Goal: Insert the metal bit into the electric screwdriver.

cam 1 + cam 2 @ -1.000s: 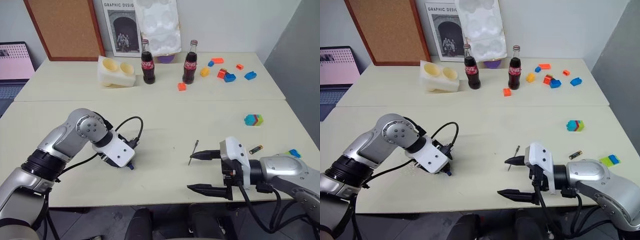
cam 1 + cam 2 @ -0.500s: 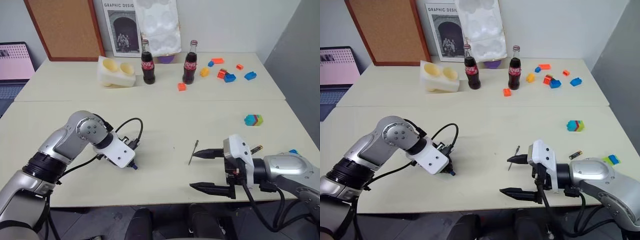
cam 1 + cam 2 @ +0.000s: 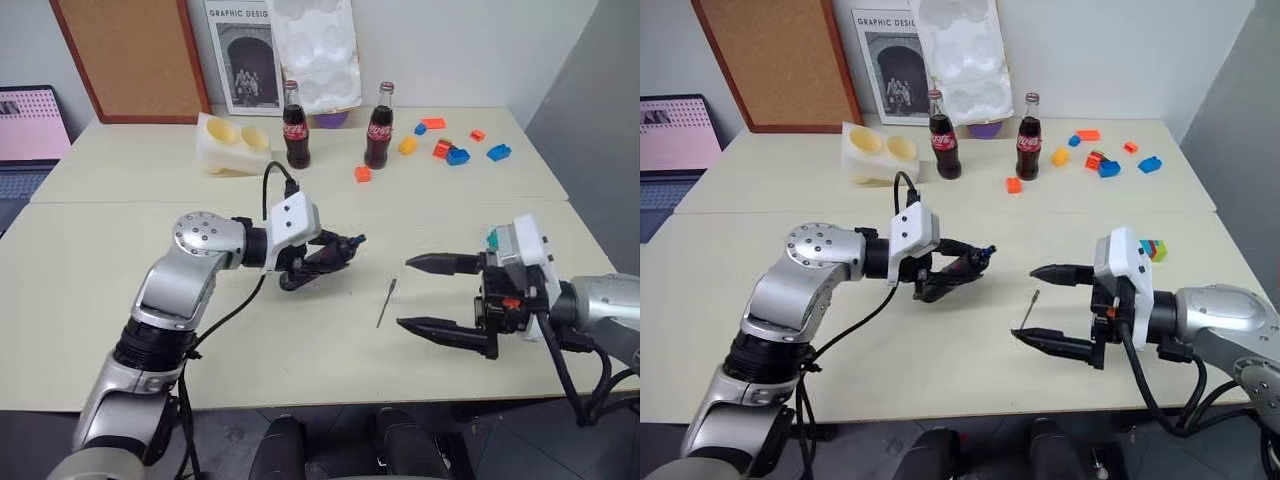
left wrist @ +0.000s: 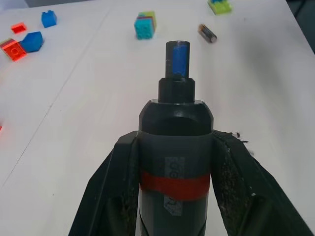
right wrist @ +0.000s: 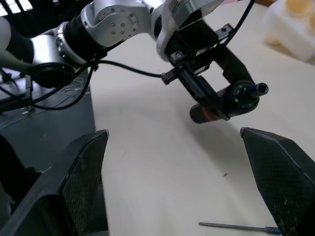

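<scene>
The electric screwdriver (image 4: 176,147), black with a red band and a small blue tip (image 4: 177,59), is clamped between my left gripper's (image 3: 330,255) fingers (image 4: 106,196). It hangs above the table's middle, roughly level, with its tip towards my right gripper (image 3: 404,292). The right wrist view shows the electric screwdriver (image 5: 226,101) at a slant. The metal bit (image 3: 386,302), a thin dark rod, lies flat on the table between the two grippers, just off my right gripper's fingertips. That gripper hovers wide open above the table, empty, with its fingers (image 5: 280,172) pointing left.
Two cola bottles (image 3: 296,125), a white moulded tray (image 3: 232,145) and scattered coloured bricks (image 3: 450,150) stand on the far table. A stacked coloured block (image 4: 145,25) and a small battery (image 4: 207,33) lie behind my right gripper. A laptop (image 3: 30,120) sits far left.
My left gripper shut on the screwdriver, lifted it off the table and swung it right to the middle, turning its tip towards the right gripper. The right gripper rose a little, still open.
</scene>
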Controlling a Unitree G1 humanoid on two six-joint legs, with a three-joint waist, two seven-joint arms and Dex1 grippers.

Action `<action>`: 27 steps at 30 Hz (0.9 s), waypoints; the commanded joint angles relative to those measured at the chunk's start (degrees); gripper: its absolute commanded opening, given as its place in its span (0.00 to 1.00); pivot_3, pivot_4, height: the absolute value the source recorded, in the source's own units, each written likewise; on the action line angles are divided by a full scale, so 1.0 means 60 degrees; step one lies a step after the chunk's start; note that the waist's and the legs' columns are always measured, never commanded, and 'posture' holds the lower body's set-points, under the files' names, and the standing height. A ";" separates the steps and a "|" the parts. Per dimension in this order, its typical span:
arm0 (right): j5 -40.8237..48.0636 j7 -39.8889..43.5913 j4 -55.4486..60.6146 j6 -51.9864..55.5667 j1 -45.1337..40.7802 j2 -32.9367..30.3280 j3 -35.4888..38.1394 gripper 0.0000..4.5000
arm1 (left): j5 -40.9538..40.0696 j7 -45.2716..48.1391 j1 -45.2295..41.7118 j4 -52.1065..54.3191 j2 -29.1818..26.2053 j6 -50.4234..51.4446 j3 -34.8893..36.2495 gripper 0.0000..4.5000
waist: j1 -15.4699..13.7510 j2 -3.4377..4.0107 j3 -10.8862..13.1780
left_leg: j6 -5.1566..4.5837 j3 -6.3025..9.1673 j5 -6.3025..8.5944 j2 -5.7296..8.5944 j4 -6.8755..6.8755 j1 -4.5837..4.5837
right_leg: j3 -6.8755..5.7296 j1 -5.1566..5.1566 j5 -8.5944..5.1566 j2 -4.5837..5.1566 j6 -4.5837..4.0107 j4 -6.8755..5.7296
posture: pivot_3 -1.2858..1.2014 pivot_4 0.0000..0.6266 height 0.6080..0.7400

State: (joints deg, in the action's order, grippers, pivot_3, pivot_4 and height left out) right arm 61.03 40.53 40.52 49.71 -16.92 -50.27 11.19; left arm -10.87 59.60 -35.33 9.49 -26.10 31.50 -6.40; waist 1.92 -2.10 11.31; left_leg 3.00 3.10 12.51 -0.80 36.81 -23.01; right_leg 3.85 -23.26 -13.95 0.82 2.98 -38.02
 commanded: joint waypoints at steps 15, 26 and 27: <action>-0.0600 -0.0649 -0.0609 -0.0099 -0.1638 0.0726 -0.0994 1.00 | 0.0647 -0.4475 0.2227 -0.1075 0.2679 -0.3542 0.0143 0.37 | -0.0030 0.0002 -0.0006 | -0.0001 -0.0011 0.0001 0.0007 0.0007 0.0004 | 0.0017 0.0012 0.0011 0.0001 0.0013 0.0009 | 0.52 0.24 1.00; -0.1286 -0.0063 -0.0851 -0.0241 -0.1494 0.0185 -0.1067 1.00 | 0.0480 -0.5403 0.3499 0.0438 0.2289 -0.2904 0.0507 0.37 | -0.0001 0.0023 -0.0032 | -0.0001 -0.0022 0.0001 0.0002 0.0006 0.0018 | 0.0025 0.0014 0.0011 -0.0002 0.0002 0.0006 | 0.52 0.24 1.00; -0.1462 0.0102 -0.0935 -0.0311 -0.1493 0.0090 -0.1131 1.00 | 0.0477 -0.5485 0.3530 0.0490 0.2283 -0.2862 0.0514 0.37 | -0.0001 0.0024 -0.0032 | -0.0001 -0.0022 0.0001 0.0002 0.0006 0.0018 | 0.0025 0.0014 0.0003 -0.0002 -0.0012 0.0006 | 0.52 0.24 1.00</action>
State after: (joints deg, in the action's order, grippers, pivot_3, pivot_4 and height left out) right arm 54.38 39.00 35.21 49.36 -25.63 -48.27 4.23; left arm -8.92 28.43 -15.70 12.89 -11.16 12.04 -4.41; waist 1.91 -1.96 11.12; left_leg 2.99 2.96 12.51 -0.79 36.85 -22.91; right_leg 4.00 -23.17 -13.97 0.81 2.85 -37.98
